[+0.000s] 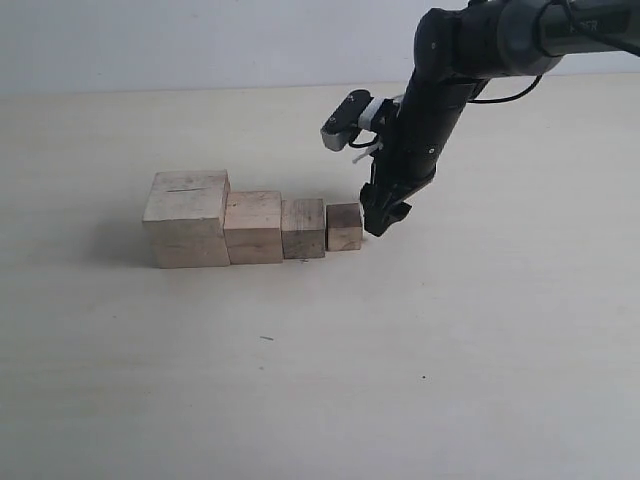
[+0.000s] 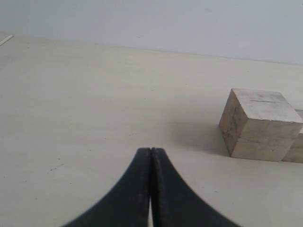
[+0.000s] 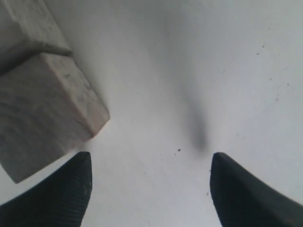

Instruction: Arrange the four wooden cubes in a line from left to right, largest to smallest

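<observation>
- The wooden cubes stand in one row on the table, each touching or just beside its neighbour.
- In the exterior view the largest cube, with a thin slit on top, is at the left end. The second cube and the third cube follow, and the smallest cube closes the right end.
- That order already runs large to small from left to right, so the line-up looks finished or very nearly so. I cannot tell whether the faces are truly flush.
- The right arm reaches down at the right end of the row. Its jaws are spread open with nothing between them, their tips low over the table just beside the smallest cube's outer side.
- In the right wrist view that cube lies outside the gap, next to one finger. This fits a cube that has been set down and let go rather than one about to be gripped.
- The left jaws are pressed shut on nothing, high over bare table and well apart from the largest cube, probably parked there to keep clear.
- The likely risk is that the open right jaws brush the light smallest cube when they draw away, so a straight lift seems safest.
</observation>
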Controlling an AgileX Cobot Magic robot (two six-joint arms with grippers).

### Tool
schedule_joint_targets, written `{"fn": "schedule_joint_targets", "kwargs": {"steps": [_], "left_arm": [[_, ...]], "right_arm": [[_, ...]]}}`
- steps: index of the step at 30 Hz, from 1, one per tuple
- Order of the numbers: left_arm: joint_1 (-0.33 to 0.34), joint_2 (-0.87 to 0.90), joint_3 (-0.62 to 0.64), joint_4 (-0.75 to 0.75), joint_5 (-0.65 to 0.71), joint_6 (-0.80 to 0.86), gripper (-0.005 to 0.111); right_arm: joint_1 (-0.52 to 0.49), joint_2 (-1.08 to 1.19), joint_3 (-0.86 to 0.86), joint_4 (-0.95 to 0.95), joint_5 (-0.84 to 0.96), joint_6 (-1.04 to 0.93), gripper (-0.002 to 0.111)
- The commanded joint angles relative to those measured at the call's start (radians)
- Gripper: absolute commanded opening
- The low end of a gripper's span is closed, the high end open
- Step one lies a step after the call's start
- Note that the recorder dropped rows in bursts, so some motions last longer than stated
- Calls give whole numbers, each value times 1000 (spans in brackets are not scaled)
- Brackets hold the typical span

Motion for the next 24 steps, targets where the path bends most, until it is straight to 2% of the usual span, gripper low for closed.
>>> {"fn": "schedule_joint_targets", "kwargs": {"steps": [1, 14, 24], "left_arm": [[1, -5, 3, -7, -12, 0, 0], [1, -5, 3, -7, -12, 0, 0], [1, -5, 3, -7, -12, 0, 0]], "right_arm": [[1, -3, 2, 33, -12, -1, 66], [1, -3, 2, 83, -6, -1, 66], [1, -87, 2, -70, 33, 82, 66]]}}
